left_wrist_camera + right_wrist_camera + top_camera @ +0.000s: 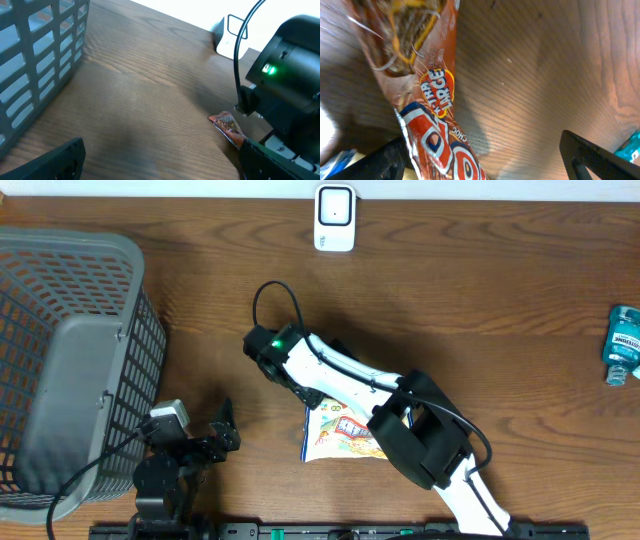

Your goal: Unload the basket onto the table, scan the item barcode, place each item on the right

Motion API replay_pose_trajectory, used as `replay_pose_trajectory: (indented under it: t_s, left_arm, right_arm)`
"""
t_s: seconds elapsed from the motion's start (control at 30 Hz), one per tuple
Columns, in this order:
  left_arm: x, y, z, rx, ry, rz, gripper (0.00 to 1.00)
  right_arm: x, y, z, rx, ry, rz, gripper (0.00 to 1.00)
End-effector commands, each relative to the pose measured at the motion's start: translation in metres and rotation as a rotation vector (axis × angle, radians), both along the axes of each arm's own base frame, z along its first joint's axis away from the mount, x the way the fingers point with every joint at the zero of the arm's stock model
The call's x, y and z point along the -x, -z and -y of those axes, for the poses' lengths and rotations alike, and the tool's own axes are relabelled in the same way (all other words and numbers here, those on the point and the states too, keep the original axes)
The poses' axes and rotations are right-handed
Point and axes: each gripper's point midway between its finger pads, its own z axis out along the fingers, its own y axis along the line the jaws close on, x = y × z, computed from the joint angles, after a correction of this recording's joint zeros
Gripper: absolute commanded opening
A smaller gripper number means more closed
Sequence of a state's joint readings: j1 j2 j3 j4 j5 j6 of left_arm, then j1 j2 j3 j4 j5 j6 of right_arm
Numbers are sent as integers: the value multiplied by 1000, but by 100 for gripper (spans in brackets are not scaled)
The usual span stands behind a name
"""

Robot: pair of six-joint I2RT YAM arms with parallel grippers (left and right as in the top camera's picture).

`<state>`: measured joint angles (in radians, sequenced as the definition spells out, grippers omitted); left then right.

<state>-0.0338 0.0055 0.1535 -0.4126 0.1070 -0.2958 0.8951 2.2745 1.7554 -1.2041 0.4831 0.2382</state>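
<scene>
An orange snack packet (427,95) printed "EXTRA LARGE" lies on the wooden table, and one end of it (227,125) shows in the left wrist view. My right gripper (485,160) is open, low over the table. The packet runs between its jaws, close against the left finger (387,160). The right finger (587,150) stands well apart from it. From overhead the right arm (340,370) hides the orange packet. The white scanner (334,218) stands at the table's far edge. My left gripper (215,435) is open and empty at the front left.
A large grey mesh basket (70,360) fills the left side. A white and yellow cartoon packet (340,435) lies under the right arm. A blue bottle (622,345) lies at the far right edge. A black cable (275,295) loops off the right arm.
</scene>
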Motion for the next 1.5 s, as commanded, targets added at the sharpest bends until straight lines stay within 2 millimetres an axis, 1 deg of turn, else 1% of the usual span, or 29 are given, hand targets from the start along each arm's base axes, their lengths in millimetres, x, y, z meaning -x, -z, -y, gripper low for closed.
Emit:
replay_pose_trajectory:
  t_s: [0.0,0.1,0.17,0.2,0.23,0.27,0.3,0.33,0.43,0.57,0.67,0.73,0.8,0.87,0.9,1.0,1.1,1.2,1.27,1.3,1.4,1.43,1.47]
  left_arm:
    - [0,2,1,12,2,-4,98]
    - [0,2,1,12,2,-4,98]
    - [0,2,1,12,2,-4,98]
    - [0,2,1,12,2,-4,98]
    - [0,2,1,12,2,-4,98]
    - [0,2,1,12,2,-4,98]
    - [0,2,1,12,2,-4,98]
    - [0,2,1,12,2,-4,98]
    - [0,2,1,12,2,-4,98]
    - [0,2,1,12,2,-4,98]
    - [0,2,1,12,2,-4,98]
    - [0,2,1,12,2,-4,98]
    - [0,2,1,12,2,-4,98]
    - [0,2,1,12,2,-4,98]
    - [0,2,1,12,2,-4,98]
    - [0,2,1,12,2,-4,98]
    - [0,2,1,12,2,-4,98]
    - [0,2,1,12,2,-4,98]
    - [0,2,1,12,2,-4,98]
    - [0,2,1,12,2,-4,98]
    - [0,2,1,12,2,-4,98]
    - [0,2,1,12,2,-4,98]
    - [0,2,1,12,2,-4,98]
  right_arm:
    - [1,-1,3,4,6,48,90]
    - [8,15,11,26,-16,20,85]
    - [15,24,20,51,-16,-1,78]
    - [19,28,25,65,-16,-12,69]
    - [21,32,28,72,-20,-19,58]
    - [23,36,31,79,-26,-25,25]
    - [23,39,33,82,-27,-18,13]
    - [21,41,33,83,-32,-7,7]
    - [16,42,30,78,-65,8,1]
    - [11,42,25,61,-78,20,1]
    - [5,38,20,31,-65,20,1]
    - [5,32,11,-27,-78,-59,1]
    - [13,25,-4,-127,-101,-186,1]
    - [24,12,-22,-279,-137,-350,1]
    - [28,4,-27,-344,-146,-411,1]
    - [36,-27,-39,-579,-196,-607,1]
    - [36,-54,-47,-850,-238,-731,1]
    - [30,-77,-48,-1085,-218,-800,1]
    - [29,-95,-43,-1222,-205,-843,1]
    - [30,-101,-41,-1264,-199,-858,1]
    - [38,-128,-32,-1413,-220,-913,1]
    - [42,-137,-32,-1459,-229,-926,1]
    - [42,-141,-33,-1489,-223,-930,1]
